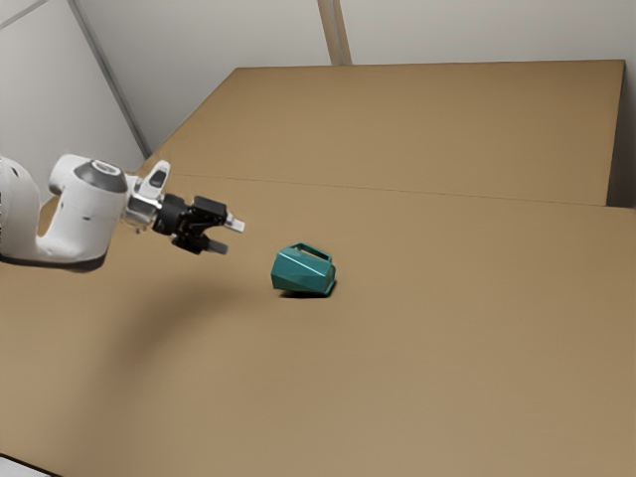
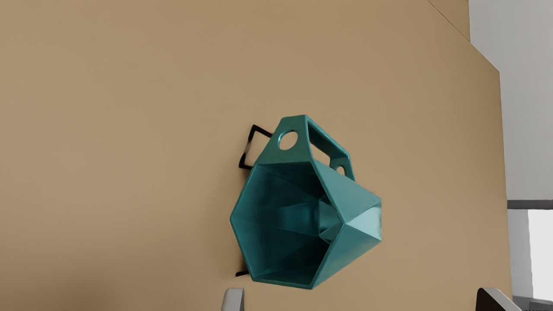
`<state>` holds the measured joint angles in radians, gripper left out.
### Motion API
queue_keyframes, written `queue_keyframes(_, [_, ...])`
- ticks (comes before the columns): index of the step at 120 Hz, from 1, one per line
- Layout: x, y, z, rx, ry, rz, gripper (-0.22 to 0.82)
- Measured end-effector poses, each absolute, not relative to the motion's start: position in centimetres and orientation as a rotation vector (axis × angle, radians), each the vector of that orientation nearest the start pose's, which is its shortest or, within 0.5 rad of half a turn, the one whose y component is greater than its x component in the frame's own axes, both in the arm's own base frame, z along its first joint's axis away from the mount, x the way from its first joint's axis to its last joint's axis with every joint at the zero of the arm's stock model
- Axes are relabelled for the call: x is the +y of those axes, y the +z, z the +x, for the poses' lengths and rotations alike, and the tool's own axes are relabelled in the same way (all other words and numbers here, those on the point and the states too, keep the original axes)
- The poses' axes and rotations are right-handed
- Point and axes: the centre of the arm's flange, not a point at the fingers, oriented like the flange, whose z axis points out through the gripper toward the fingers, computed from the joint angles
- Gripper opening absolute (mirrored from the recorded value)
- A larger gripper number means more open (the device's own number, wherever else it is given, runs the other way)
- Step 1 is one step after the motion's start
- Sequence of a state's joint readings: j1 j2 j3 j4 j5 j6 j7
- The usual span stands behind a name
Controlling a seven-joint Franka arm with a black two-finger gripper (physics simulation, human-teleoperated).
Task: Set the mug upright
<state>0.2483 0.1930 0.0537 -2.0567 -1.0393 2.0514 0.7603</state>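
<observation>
While you look from the exterior view, you see the mug [image 1: 303,270] lying on its side on the brown table [image 1: 447,348], so it is not upright. It is blue-green, with flat faces, and a dark shadow is under it. Your gripper [image 1: 227,237] is in the air above the table, near the mug but apart from it, toward the exterior view's left. The two fingers [image 2: 233,300] stand wide from each other, and the mug is not held. In the wrist view, the mouth [image 2: 281,224] of the mug is turned toward your camera, and you can look rather deep inside it. The body becomes narrower from the mouth to the other end. The handle [image 2: 281,156] is on the side of the mug that is farther from your fingertips, and it has a round hole near each of its ends. In the exterior view, this same handle is at the upper side of the lying mug. The white arm [image 1: 84,219] comes in from the exterior view's left, and a soft shadow falls on the table below it. Behind the table, you see a pale wall [image 1: 477,30] with a brown strip [image 1: 335,30].
</observation>
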Motion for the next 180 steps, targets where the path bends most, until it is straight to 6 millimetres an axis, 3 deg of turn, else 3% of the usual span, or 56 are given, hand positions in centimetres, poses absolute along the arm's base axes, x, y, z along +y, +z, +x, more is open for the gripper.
queue_keyframes(60, [11.3,30.3,57.1,0.066,0.364,2.237,0.58])
queue_keyframes(103, [9.1,29.8,57.5,-0.029,0.367,2.238,0.58])
queue_keyframes(180, [6.5,28.2,59.1,-0.035,0.322,2.231,0.58])
